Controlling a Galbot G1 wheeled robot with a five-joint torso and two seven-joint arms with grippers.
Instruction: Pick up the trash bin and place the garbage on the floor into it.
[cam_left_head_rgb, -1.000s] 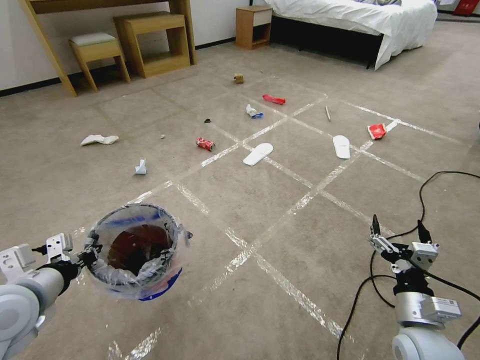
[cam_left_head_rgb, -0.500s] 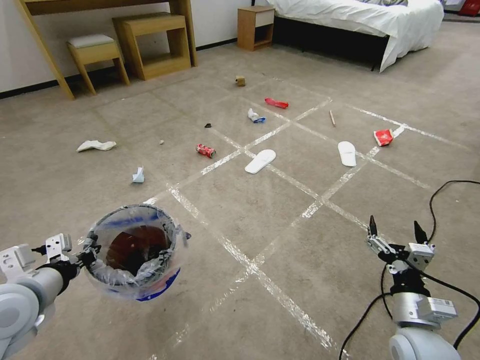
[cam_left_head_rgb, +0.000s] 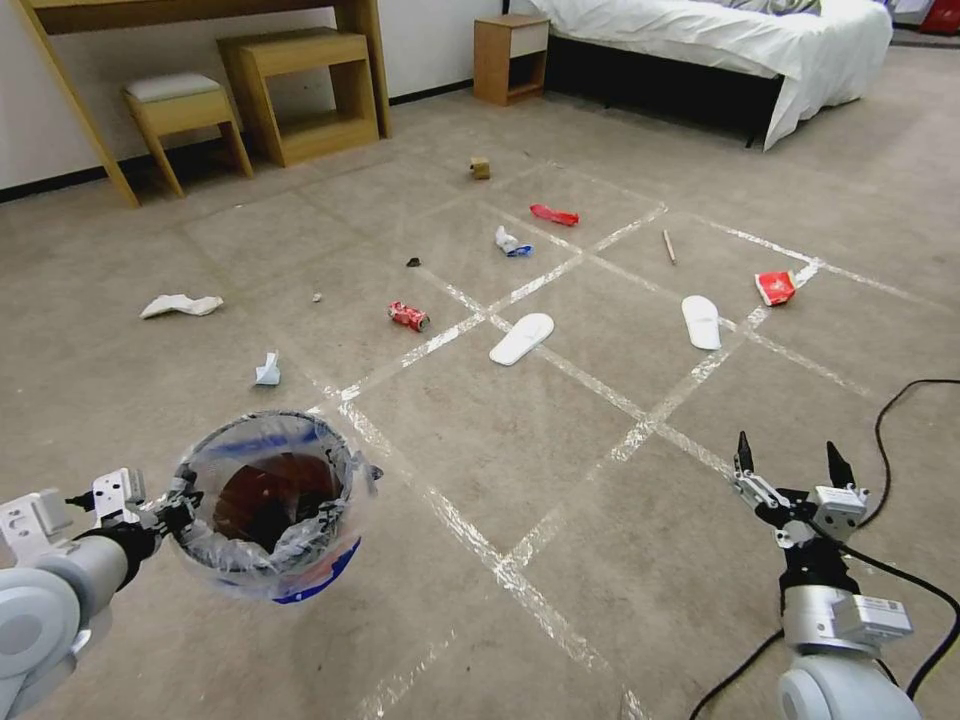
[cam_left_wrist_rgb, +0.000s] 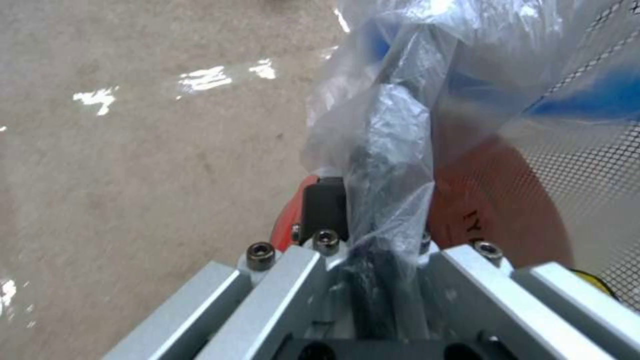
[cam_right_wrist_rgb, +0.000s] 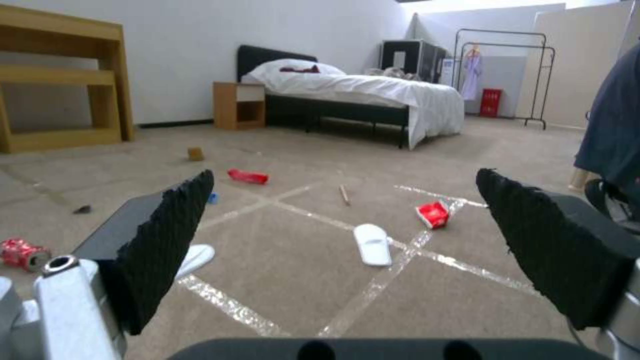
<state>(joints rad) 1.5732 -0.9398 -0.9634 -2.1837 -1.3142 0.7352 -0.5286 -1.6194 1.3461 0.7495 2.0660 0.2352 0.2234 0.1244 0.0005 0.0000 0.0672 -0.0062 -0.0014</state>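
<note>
Beige taped carpet (cam_left_head_rgb: 560, 420) spreads ahead. Left pincer (cam_left_head_rgb: 170, 512) grips the trash bin (cam_left_head_rgb: 268, 500) by its rim, carried aloft; right pincer (cam_left_head_rgb: 790, 462) gapes empty, slippers (cam_left_head_rgb: 521, 338) well beyond it. Approach step: closing on litter comes next.

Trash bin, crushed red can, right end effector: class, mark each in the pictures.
trash bin (cam_left_head_rgb: 335, 575), head view, blue outer wall.
crushed red can (cam_left_head_rgb: 408, 316), head view, its middle.
right end effector (cam_left_head_rgb: 790, 462), head view, midway between fingertips.
</note>
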